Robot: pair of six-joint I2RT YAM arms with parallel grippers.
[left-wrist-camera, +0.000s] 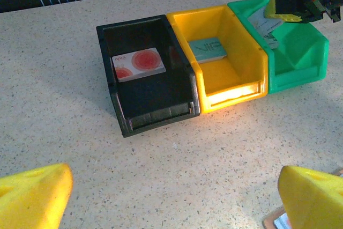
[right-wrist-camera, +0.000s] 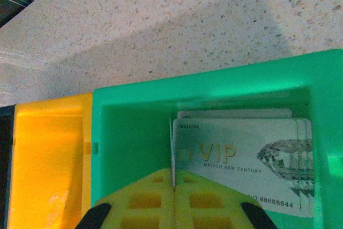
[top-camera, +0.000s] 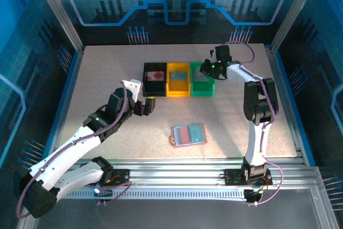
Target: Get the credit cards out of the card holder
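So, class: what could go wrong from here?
1. The right gripper seems to pinch the VIP card by one edge over the green bin; it could slip or land propped on the wall.
2. The wallet lies loose, its cards still inside; pulling one may drag it along.

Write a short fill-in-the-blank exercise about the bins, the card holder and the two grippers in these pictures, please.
1. The leftmost bin, holding a white card with red circles, is ___ in colour.
2. The right gripper, shut, hangs over the rightmost bin, which is ___.
3. The card holder lies on the ___, not in a bin.
4. The left gripper has its jaws ___.
Missing words: black; green; table; open.
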